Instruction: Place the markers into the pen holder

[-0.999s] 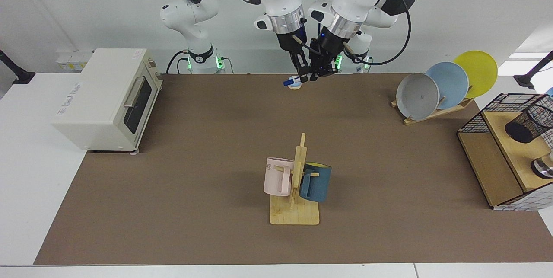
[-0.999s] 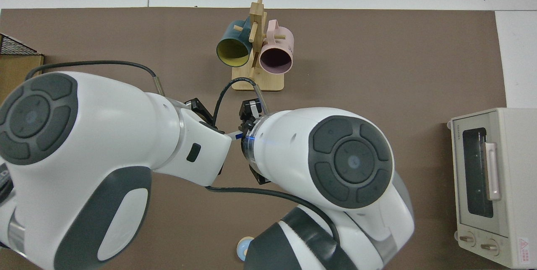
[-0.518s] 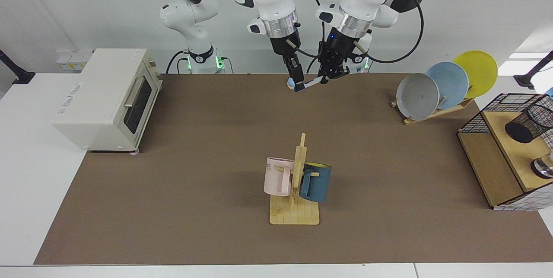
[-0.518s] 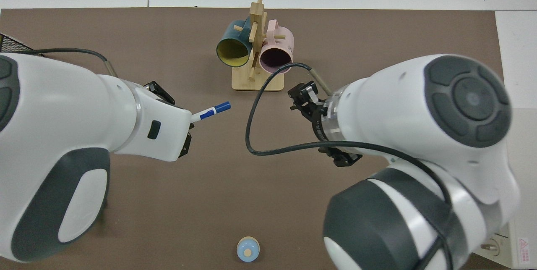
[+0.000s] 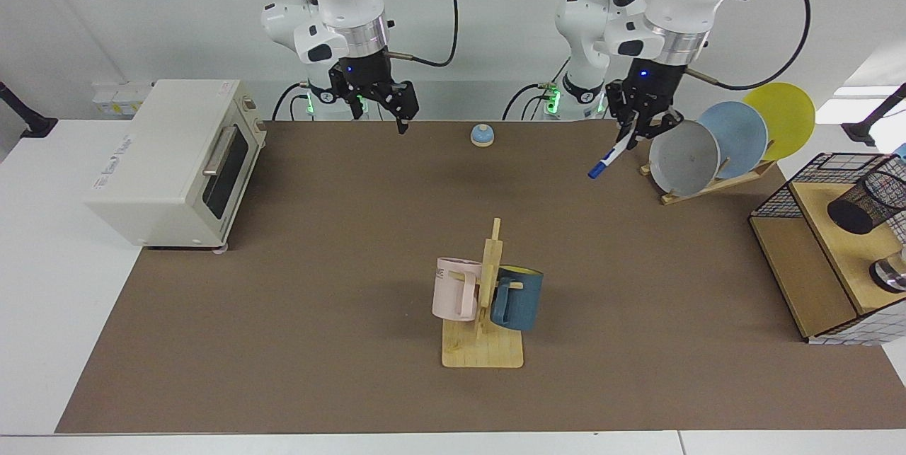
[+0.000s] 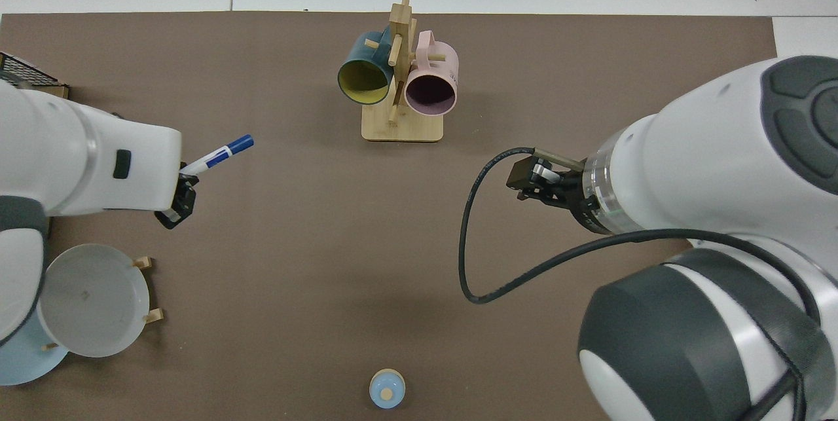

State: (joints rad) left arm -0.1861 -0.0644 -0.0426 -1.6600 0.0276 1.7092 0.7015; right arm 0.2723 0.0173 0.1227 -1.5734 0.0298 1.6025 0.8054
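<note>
My left gripper [image 5: 632, 131] hangs above the mat beside the grey plate, shut on the white barrel of the marker [image 5: 610, 155]. The marker slants down with its blue cap lowest. From above, the marker [image 6: 216, 154] sticks out of the left gripper [image 6: 183, 180] toward the mug stand. The pen holder [image 5: 865, 204], a black mesh cup, leans tilted on the wooden shelf at the far right of the facing view, well away from the marker. It is out of the top view. My right gripper [image 5: 386, 102] is open and holds nothing, near the oven; it shows from above too [image 6: 533, 179].
A cream toaster oven [image 5: 177, 158] stands at one end. A wooden stand [image 5: 485, 306] with a pink and a blue mug is mid-mat. A plate rack [image 5: 715, 151], a wire shelf frame [image 5: 807, 257] with a shiny round thing [image 5: 890, 274], and a small blue knob [image 5: 482, 135] are also here.
The two grippers, together at the marker a second ago, have parted. The left one carried the marker toward the plate rack; the right one moved empty toward the oven.
</note>
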